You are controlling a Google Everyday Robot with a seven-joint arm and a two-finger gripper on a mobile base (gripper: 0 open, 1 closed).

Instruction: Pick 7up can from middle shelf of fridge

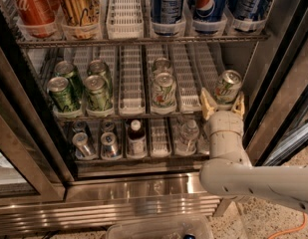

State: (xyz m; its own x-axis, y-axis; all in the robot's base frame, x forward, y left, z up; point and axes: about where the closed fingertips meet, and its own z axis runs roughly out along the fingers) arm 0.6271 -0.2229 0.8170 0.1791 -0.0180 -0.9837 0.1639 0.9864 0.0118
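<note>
At right end of middle shelf, gripper snug around 7up can.

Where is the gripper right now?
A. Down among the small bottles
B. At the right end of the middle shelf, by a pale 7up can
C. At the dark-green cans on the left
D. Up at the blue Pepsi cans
B: the gripper sits at the right end of the middle shelf, right at the tilted 7up can.

Speckled terrazzo floor (lower right corner), orange cable across it
</note>
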